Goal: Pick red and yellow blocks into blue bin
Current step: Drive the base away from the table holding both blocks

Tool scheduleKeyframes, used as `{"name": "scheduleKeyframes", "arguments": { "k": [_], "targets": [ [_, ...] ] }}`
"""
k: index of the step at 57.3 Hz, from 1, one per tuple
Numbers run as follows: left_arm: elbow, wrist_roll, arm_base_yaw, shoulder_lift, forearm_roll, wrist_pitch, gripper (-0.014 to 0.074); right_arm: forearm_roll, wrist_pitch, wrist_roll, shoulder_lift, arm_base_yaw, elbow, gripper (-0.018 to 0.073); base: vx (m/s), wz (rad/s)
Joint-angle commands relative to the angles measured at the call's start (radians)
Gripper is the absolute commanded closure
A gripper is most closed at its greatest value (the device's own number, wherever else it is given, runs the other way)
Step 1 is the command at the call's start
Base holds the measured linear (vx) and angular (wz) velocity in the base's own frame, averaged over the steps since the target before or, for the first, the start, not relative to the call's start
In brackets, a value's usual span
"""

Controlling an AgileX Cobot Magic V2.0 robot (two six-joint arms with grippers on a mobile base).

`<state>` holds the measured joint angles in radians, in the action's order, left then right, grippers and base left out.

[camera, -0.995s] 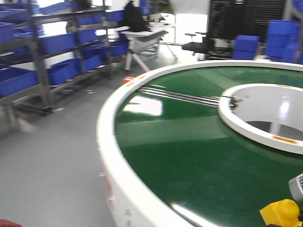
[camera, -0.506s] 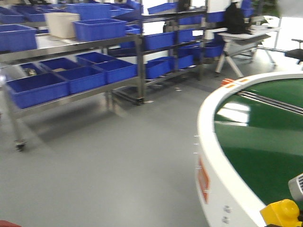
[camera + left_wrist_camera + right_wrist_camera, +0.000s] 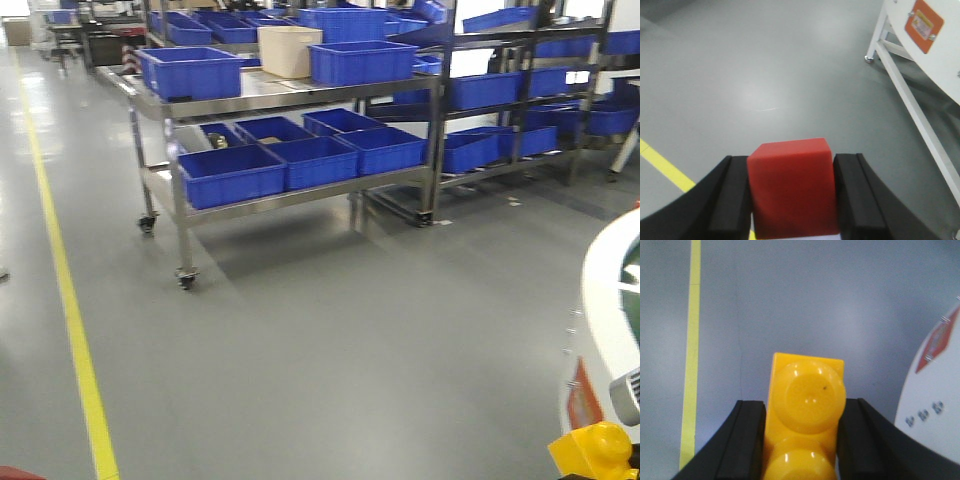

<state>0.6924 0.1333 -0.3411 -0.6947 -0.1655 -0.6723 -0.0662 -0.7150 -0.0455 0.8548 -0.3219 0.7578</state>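
Observation:
A plain red cube [image 3: 790, 192] sits clamped between the black fingers of my left gripper [image 3: 790, 167], above grey floor; a sliver of this red block [image 3: 14, 473] also shows at the front view's bottom left corner. My right gripper [image 3: 802, 412] is shut on the yellow studded brick [image 3: 808, 387], with both studs facing the camera. The same yellow brick [image 3: 593, 450] shows at the front view's bottom right. The blue bin is out of view.
A wheeled steel cart [image 3: 160, 180] carries ribbed blue crates [image 3: 230, 172] and a beige tub [image 3: 288, 50]. More racks of crates [image 3: 480, 150] stand behind. A yellow floor line [image 3: 75, 330] runs at left. The white round table's edge [image 3: 605, 290] and its legs [image 3: 910, 100] are at right.
The front view has swung left: the green-topped round table has slid off to the right and the shelving and yellow line have come into view. Both blocks stay gripped.

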Motion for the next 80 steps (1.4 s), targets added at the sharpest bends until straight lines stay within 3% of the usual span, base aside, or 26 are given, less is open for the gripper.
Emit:
{"name": "scheduleKeyframes", "arguments": {
  "k": [1, 43, 80],
  "targets": [
    [0.024, -0.002, -0.006, 0.007, -0.013, 0.072, 0.0362, -0.009, 0.065, -0.009, -0.011, 0.001, 0.03, 0.0328, 0.02, 0.36],
    [0.024, -0.002, -0.006, 0.007, -0.013, 0.072, 0.0362, -0.009, 0.065, -0.009, -0.011, 0.001, 0.03, 0.0328, 0.06, 0.28],
    [0.024, -0.002, -0.006, 0.007, -0.013, 0.073, 0.0362, -0.009, 0.065, -0.009, -0.011, 0.001, 0.03, 0.0328, 0.21, -0.06]
  ]
}}
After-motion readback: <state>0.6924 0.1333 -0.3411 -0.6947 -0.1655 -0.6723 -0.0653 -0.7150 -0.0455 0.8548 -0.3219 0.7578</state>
